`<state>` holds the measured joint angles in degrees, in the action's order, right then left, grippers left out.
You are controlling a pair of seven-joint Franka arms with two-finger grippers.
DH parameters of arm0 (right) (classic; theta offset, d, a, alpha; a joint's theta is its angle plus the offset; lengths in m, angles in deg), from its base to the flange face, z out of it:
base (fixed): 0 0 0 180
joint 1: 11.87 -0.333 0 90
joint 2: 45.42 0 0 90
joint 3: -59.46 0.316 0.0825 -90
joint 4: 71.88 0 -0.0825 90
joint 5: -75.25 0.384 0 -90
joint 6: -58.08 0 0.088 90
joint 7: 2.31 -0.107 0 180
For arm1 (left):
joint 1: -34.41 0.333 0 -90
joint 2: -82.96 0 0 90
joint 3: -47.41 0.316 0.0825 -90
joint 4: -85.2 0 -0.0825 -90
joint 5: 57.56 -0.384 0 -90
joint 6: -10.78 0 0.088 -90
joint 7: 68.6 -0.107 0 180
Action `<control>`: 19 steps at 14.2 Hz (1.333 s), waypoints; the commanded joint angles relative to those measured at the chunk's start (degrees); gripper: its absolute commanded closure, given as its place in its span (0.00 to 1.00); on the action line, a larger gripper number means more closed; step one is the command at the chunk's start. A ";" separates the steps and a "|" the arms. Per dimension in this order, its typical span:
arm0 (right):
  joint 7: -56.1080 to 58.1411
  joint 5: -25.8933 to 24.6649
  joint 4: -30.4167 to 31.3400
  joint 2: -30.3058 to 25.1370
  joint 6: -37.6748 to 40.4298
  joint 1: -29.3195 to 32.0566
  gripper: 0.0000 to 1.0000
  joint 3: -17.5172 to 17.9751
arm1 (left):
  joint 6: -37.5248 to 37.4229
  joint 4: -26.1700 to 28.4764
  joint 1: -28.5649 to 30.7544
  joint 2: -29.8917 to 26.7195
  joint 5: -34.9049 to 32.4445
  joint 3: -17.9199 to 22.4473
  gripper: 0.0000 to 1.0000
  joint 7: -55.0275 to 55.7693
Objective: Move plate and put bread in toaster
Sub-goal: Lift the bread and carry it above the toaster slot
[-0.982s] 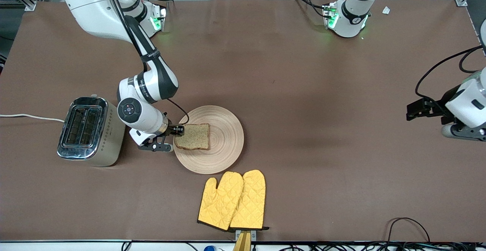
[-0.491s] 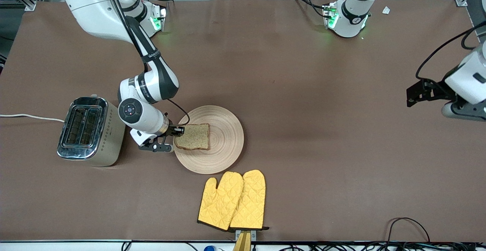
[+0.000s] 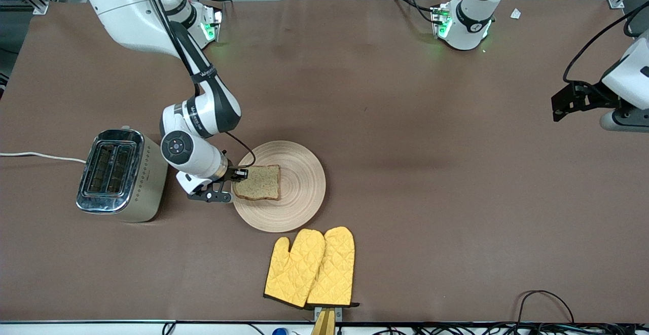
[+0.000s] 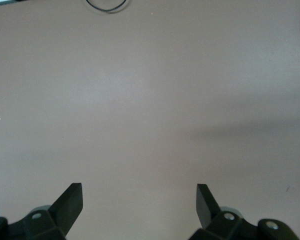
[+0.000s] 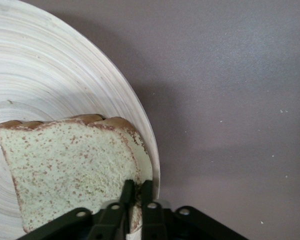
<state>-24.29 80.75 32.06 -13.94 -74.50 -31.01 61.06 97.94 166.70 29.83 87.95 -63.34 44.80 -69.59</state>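
Note:
The round tan wooden plate (image 3: 299, 193) lies mid-table, and also shows in the right wrist view (image 5: 55, 75). The brown bread slice (image 3: 259, 182) rests on the plate at its edge toward the toaster. My right gripper (image 3: 240, 175) is shut on the bread's edge (image 5: 65, 165), its jaws pinching the crust low over the plate rim. The chrome-topped toaster (image 3: 119, 174) stands toward the right arm's end of the table, slots up. My left gripper (image 3: 563, 103) hangs open and empty, high over bare table at the left arm's end, fingers (image 4: 70, 205) wide apart.
A pair of yellow oven mitts (image 3: 312, 268) lies nearer the front camera than the plate. The toaster's white cord (image 3: 35, 155) runs off the table's edge. Brown table cover (image 3: 431, 198) stretches between plate and left arm.
My left arm has risen and drawn toward the table's edge at its own end. My right gripper has closed on the bread, shifting only slightly; bread and plate look unmoved.

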 commanded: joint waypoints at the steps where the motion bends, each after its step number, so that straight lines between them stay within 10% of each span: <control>1: -0.96 0.04 -0.49 0.51 -0.14 -0.55 0.99 -0.37 | 3.19 7.88 -2.18 -5.87 1.74 3.22 0.00 -0.06; 8: -3.24 -1.62 -9.35 -6.67 19.85 -0.63 1.00 -0.72 | 5.39 7.71 -1.92 -5.17 4.46 3.14 0.00 -0.50; 19: -13.53 -44.58 -24.57 -8.10 56.09 -7.66 1.00 -0.37 | 6.36 7.63 -1.92 -4.46 4.64 2.87 0.00 2.13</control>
<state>-37.15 41.93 8.54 -23.04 -21.71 -38.32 61.07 103.51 173.84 28.00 83.92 -59.66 47.42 -67.08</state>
